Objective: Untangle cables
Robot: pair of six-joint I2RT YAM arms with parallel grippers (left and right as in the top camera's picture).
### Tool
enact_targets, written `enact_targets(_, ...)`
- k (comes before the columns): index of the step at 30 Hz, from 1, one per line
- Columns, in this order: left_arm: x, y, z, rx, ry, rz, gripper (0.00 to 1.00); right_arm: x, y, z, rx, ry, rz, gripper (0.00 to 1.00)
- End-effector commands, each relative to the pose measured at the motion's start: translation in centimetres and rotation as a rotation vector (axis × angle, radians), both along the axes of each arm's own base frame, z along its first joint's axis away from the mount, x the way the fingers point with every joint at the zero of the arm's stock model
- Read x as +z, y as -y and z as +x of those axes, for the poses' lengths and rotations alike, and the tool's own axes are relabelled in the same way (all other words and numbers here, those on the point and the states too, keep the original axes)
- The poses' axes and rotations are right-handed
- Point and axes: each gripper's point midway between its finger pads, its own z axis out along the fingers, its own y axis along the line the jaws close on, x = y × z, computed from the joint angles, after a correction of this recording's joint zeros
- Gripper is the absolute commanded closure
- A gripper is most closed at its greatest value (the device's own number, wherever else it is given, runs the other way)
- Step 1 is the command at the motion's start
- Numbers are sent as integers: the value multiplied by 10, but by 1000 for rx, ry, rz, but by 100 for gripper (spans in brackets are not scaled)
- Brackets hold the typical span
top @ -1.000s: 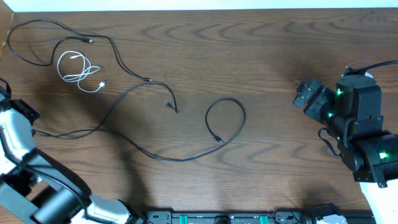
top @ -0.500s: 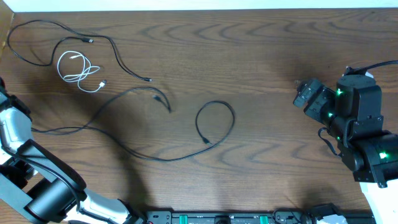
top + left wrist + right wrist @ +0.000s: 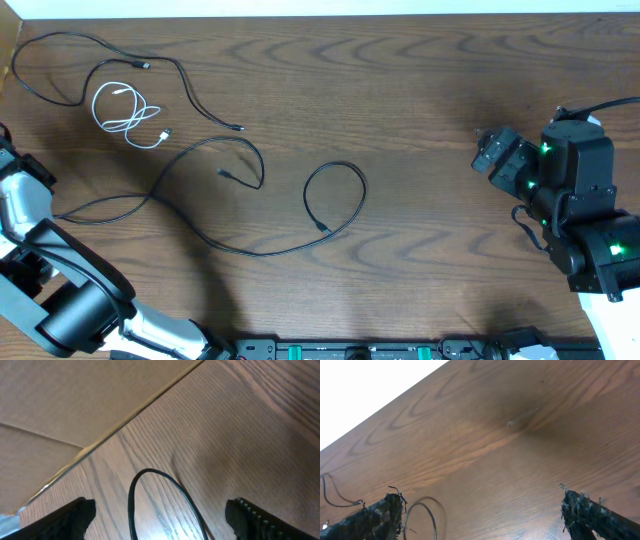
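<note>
On the counter (image 3: 420, 80), at far left, the white cable (image 3: 125, 110) lies coiled just beside a black cable (image 3: 180, 72). Nearer centre, a long black cable (image 3: 250, 252) ends in a loop. Left end effector (image 3: 160, 515): fingers apart, a cable arc (image 3: 150, 470) between them, ungripped. Right end effector (image 3: 480, 515): fingers apart, holding nothing.

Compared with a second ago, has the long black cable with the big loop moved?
Yes. The long black cable has slid its loop left, closer to the white cable, which lies where it was.
</note>
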Motion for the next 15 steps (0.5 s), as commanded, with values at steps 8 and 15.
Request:
enact_targets(8,45,-1,8,65,165,59,9,-2,5,0,-6,-14,-25,1)
enact_targets(15,135,33,28,54,500,87,8,-12,1,3,8,-52,-19,1)
